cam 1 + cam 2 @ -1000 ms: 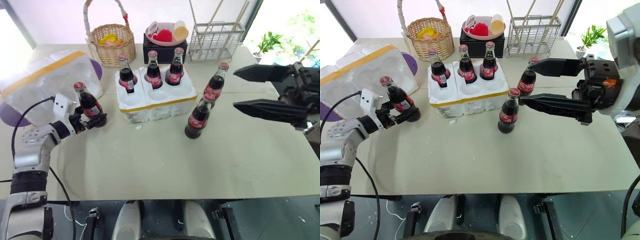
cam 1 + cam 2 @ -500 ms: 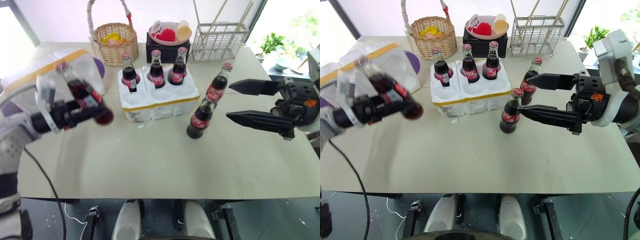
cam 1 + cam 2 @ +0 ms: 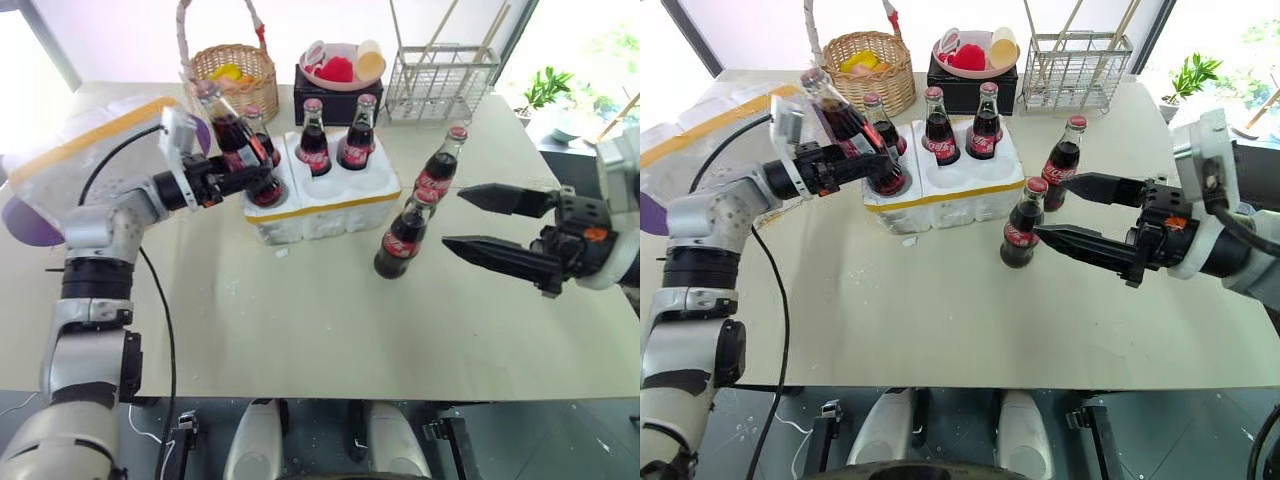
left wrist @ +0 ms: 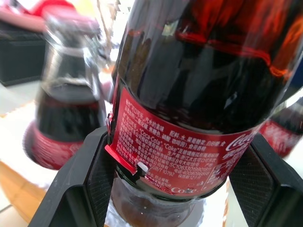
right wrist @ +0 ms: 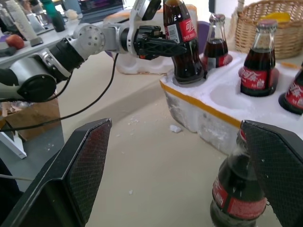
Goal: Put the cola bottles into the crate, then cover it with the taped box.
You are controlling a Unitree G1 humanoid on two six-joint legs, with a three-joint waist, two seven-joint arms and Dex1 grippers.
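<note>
My left arm (image 3: 95, 235) is built of silver-grey rounded shells with black bands at the joints; a thin black cable loops loose from its wrist down past the elbow; a small white block sits on the wrist behind the left gripper (image 3: 245, 180), whose fingers are black; my right gripper (image 3: 1065, 210) carries two long, tapering black fingers, their inner pads cross-hatched; its wrist housing is white, with an orange mark on the black body behind the fingers.

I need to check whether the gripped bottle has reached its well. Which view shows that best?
The right wrist view: from the side, the held bottle's base sits at the crate's front well. The head views show it tilted over that corner in the left gripper; the left wrist view shows its label between the fingers.
</note>
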